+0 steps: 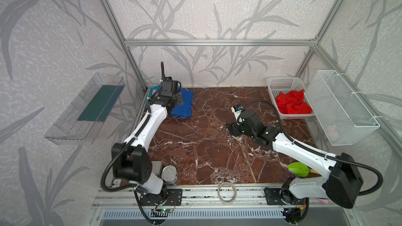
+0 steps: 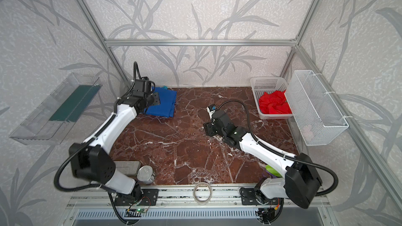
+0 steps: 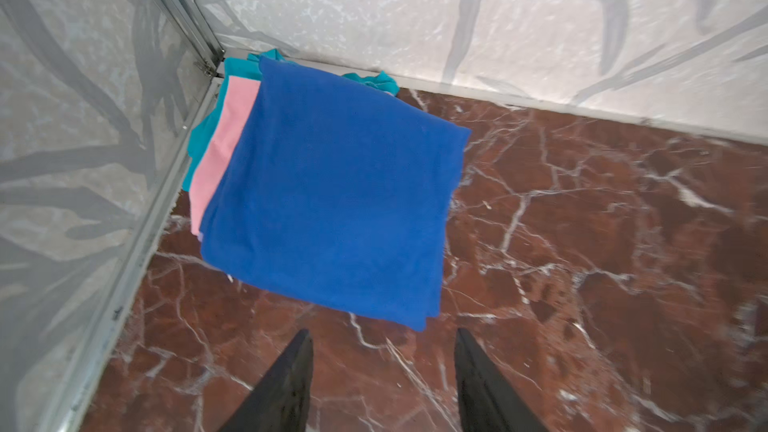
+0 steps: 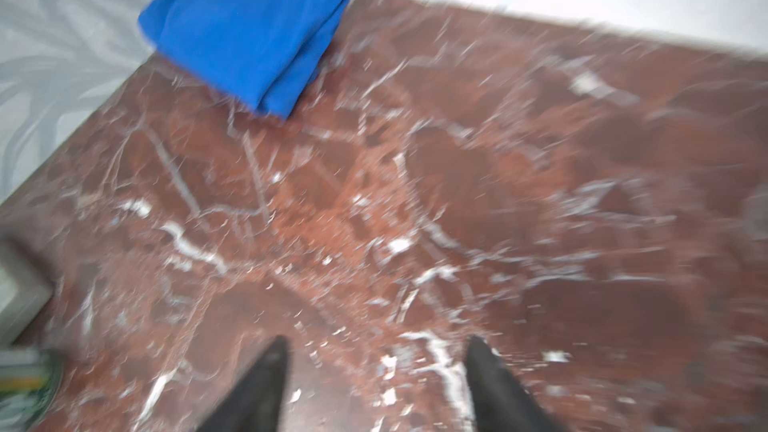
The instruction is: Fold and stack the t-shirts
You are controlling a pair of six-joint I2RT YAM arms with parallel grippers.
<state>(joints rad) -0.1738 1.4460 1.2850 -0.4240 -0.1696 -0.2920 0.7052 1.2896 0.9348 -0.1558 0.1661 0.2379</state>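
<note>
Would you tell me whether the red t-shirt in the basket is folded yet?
Not folded: the red t-shirt lies crumpled in the white basket.

Nothing written can be read in any view. The small dark label on the white wrist camera housing (image 1: 236,111), out on the tabletop from the white perforated plastic basket (image 1: 280,81), is too small to make out. So is the faint mark on the lid of the silver tin can (image 1: 169,173), at the near edge far across from that basket, and the folded royal blue t-shirt (image 3: 332,201) lies plain face up.
</note>
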